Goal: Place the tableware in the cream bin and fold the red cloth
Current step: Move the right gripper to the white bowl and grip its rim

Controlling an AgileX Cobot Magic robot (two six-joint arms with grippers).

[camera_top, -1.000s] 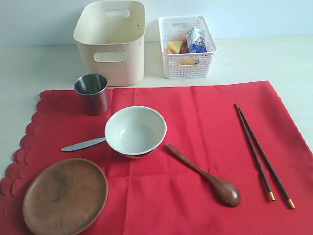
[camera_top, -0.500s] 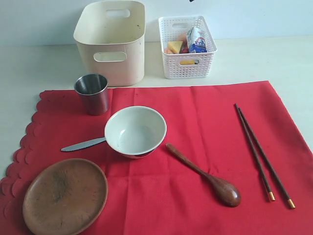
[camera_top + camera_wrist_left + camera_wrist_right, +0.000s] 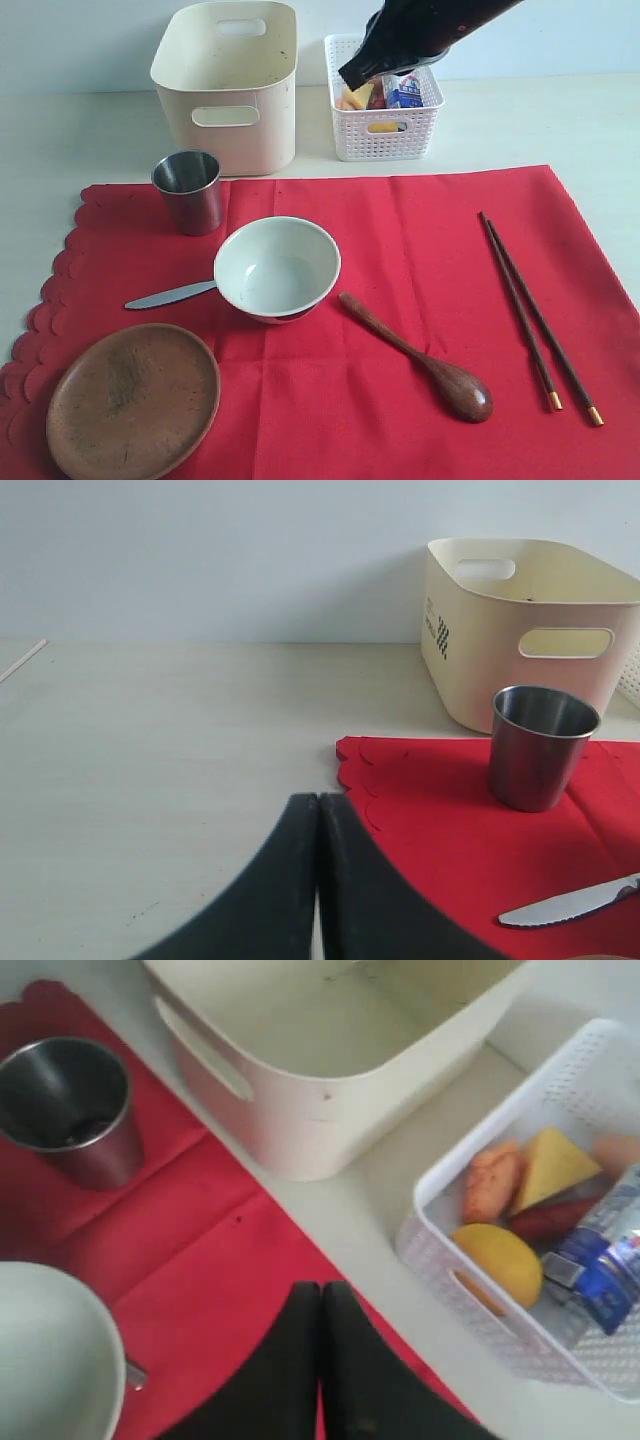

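Note:
On the red cloth [image 3: 400, 240] lie the steel cup [image 3: 189, 190], white bowl [image 3: 277, 267], butter knife [image 3: 168, 295] partly under the bowl, wooden plate [image 3: 133, 398], wooden spoon [image 3: 420, 360] and chopsticks [image 3: 535, 315]. Behind the cloth stands the cream bin [image 3: 225, 90], nothing in it. My right gripper [image 3: 352, 78] hangs shut and empty in the air, in front of the white basket; its wrist view shows the shut tips [image 3: 321, 1288] over the cloth's far edge. My left gripper [image 3: 318, 798] is shut and empty, in the air beside the cloth's scalloped corner, short of the cup [image 3: 540, 745].
A white lattice basket [image 3: 385, 130] right of the bin holds food pieces and a small carton [image 3: 402, 92]. Bare pale table [image 3: 80, 140] surrounds the cloth to the left, behind and to the right. A wall runs along the back.
My right arm has come down into the exterior view from the top and now hangs in front of the white basket. Nothing on the cloth has moved.

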